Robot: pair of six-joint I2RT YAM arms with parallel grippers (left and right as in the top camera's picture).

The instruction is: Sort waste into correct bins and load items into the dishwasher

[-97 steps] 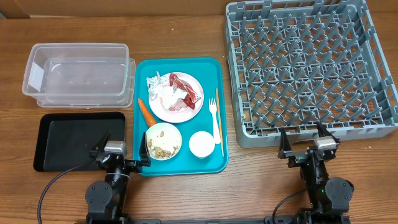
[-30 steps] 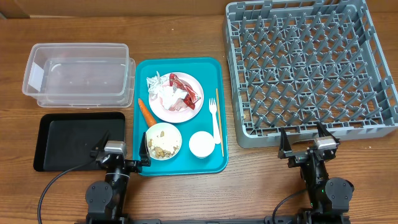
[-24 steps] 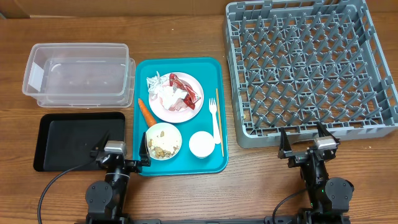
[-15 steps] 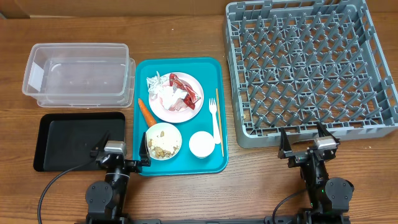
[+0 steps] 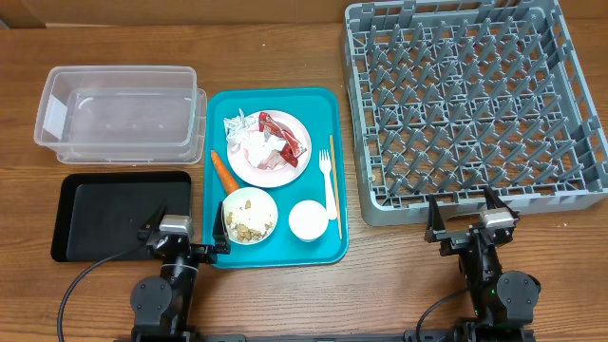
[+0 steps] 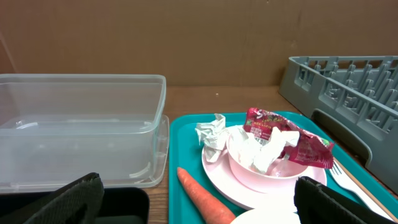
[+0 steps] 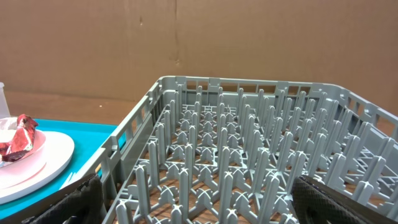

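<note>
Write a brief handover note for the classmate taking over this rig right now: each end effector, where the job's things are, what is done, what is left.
Left end effector: open, empty, at the teal tray's near left corner.
Right end effector: open, empty, at the grey rack's near edge.
On the teal tray: pink plate with napkins and red wrapper, carrot, bowl of food scraps, white cup, fork, wooden stick.
Clear tub, black tray and rack hold nothing.
Done: nothing. Left: sort all waste, load all dishes.

Red wrapper (image 5: 282, 136) and crumpled napkins (image 5: 249, 144) on pink plate (image 5: 271, 177), carrot (image 5: 223, 169) beside
</note>
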